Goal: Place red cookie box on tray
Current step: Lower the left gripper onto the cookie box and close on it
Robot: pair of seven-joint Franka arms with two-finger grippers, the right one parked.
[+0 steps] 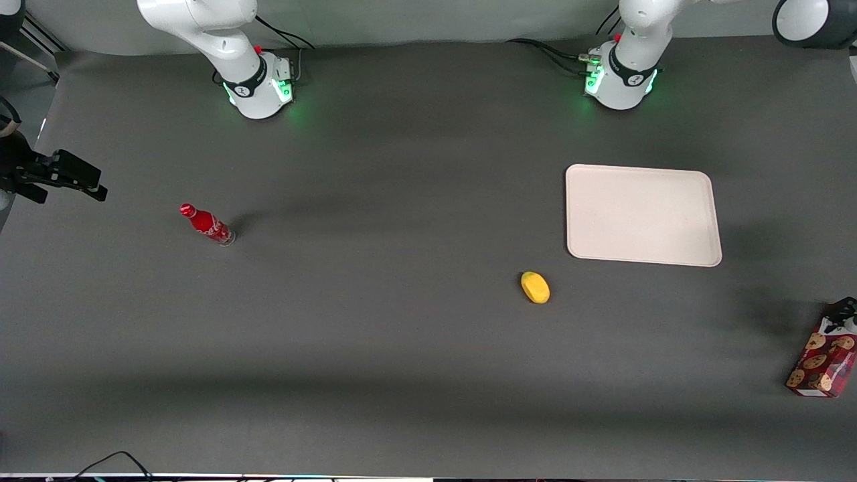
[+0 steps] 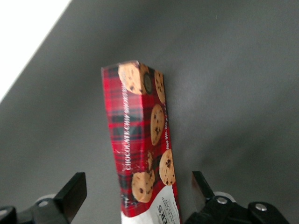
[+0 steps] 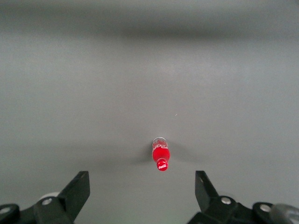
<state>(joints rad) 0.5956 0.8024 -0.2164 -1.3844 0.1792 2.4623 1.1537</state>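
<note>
Red cookie box [image 1: 822, 362] lies on its side at the working arm's end of the worktop [image 1: 402, 335], nearer the front camera than the tray [image 1: 643, 214] and well apart from it. The gripper [image 2: 140, 196] is well above the table and still short of the box, fingers [image 2: 72, 193] spread wide, seemingly not touching. A yellow fruit [image 1: 535, 287] lies near the tray's closer edge; a red bottle [image 1: 206, 224] stands toward the parked arm's end.
</note>
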